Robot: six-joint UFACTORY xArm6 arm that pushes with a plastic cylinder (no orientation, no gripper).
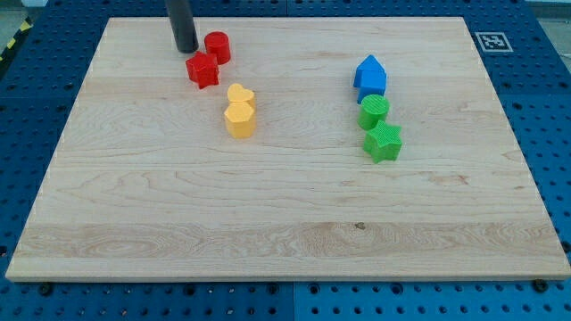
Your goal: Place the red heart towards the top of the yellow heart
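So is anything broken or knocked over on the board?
No, nothing stands out. All the blocks sit flat on the wooden board, none tipped or broken. My tip is beside the two red blocks near the view's top.

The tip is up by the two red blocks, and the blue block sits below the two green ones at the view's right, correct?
Not quite: in the camera view the blue block sits above the green blocks, not below. My tip is indeed by the red blocks.

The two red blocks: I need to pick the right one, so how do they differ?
The upper red block looks rounded and sits right of my tip; the lower red block looks star-like, with points, and lies just below my tip. The lower one is nearer the yellow blocks. Both are red, similar in size, nearly touching.
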